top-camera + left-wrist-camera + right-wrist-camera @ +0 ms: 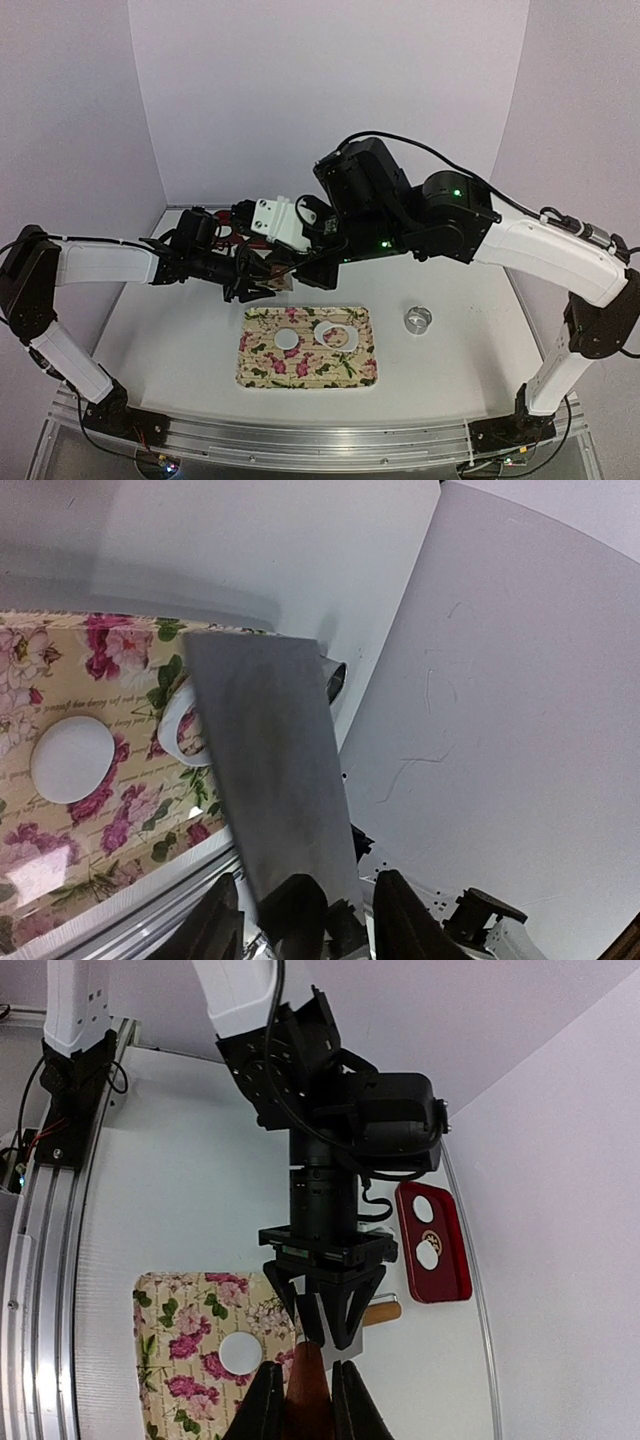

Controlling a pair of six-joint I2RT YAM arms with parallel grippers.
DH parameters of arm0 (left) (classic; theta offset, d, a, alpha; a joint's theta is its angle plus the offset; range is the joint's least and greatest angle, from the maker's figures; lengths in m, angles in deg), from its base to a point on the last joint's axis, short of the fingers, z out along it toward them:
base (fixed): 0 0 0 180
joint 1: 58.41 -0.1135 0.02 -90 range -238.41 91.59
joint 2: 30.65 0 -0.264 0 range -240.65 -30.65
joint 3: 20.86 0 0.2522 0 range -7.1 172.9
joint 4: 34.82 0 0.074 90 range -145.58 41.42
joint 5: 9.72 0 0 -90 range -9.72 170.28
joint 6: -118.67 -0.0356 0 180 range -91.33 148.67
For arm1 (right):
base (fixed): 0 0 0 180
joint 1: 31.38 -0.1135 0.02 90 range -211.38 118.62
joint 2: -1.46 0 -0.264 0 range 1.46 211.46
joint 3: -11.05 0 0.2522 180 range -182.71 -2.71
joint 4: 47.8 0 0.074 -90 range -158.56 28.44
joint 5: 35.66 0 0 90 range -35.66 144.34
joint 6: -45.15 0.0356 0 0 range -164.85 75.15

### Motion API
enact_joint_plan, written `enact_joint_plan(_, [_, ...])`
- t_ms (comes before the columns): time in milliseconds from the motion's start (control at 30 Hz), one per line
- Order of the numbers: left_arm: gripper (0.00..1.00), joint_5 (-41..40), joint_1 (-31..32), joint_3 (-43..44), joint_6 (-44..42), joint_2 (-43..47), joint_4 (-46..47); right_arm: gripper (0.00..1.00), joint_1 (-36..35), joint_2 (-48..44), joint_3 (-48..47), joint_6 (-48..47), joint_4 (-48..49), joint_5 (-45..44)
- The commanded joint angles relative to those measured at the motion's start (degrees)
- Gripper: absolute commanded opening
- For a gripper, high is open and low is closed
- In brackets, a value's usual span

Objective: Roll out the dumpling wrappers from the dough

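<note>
One dumpling wrapper (287, 339) (72, 758) (240, 1353), a small white disc, lies on the floral tray (350, 375). Beside it is the flat dough leftover (335, 334) (180, 725) with a hole. Above the tray's far edge both arms meet at a scraper (281, 283). My right gripper (291, 268) (308, 1370) is shut on its brown wooden handle (308, 1395). My left gripper (254, 284) (307, 880) (330, 1340) faces it, its fingers close on either side of the grey metal blade (270, 770) (352, 1328). Whether they touch the blade does not show.
A metal ring cutter (417, 320) stands on the table right of the tray. A red tray (432, 1245) with two round white wrappers on it lies at the back. A wooden rolling-pin handle (382, 1312) shows behind the left gripper. White walls enclose the table.
</note>
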Motion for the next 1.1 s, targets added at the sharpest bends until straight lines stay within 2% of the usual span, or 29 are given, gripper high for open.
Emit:
enact_joint_plan(0, [0.34, 2.2, -0.2, -0.2, 0.7, -0.6, 3.8, 0.00, -1.9, 0.8, -2.7, -4.0, 3.3, -2.7])
enact_joint_plan(167, [0.03, 0.5, -0.2, -2.6, 2.7, 1.1, 5.6, 0.00, -2.5, 0.8, -1.6, -4.1, 3.3, -4.2])
enact_joint_plan(233, [0.00, -1.7, -0.3, -4.5, 4.2, 2.8, 6.6, 0.01, -2.5, 0.1, -0.1, -2.7, 3.4, -6.5])
enact_joint_plan(267, [0.00, -3.2, -0.3, -5.6, 4.9, 3.8, 7.3, 0.08, -2.5, -0.4, 1.2, -1.7, 3.7, -8.0])
enact_joint_plan(367, [0.00, -9.4, -0.3, -8.9, 8.4, 7.6, 10.5, 0.56, -2.6, -2.5, 6.4, 3.7, 6.0, -12.8])
enact_joint_plan(467, [0.00, -16.4, -0.3, -11.6, 12.1, 11.4, 13.7, 0.74, -2.5, -4.4, 10.3, 11.4, 7.4, -14.5])
enact_joint_plan(667, [0.00, -29.4, -0.3, -11.5, 10.5, 14.3, 15.1, 0.96, -2.5, -6.9, 14.2, 31.0, 12.4, -16.3])
enact_joint_plan(800, [0.00, -38.1, -0.3, -11.6, 8.2, 16.2, 15.5, 0.98, -2.5, -8.5, 16.1, 44.7, 16.8, -14.8])
enact_joint_plan(933, [0.00, -45.7, -0.3, -11.2, 6.3, 17.6, 16.4, 0.98, -1.7, -8.8, 14.4, 54.6, 17.6, -13.7])
enact_joint_plan(1067, [0.00, -50.5, -0.3, -13.0, 2.6, 20.1, 21.5, 0.98, 4.8, -11.0, 16.3, 70.5, 17.5, -9.4])
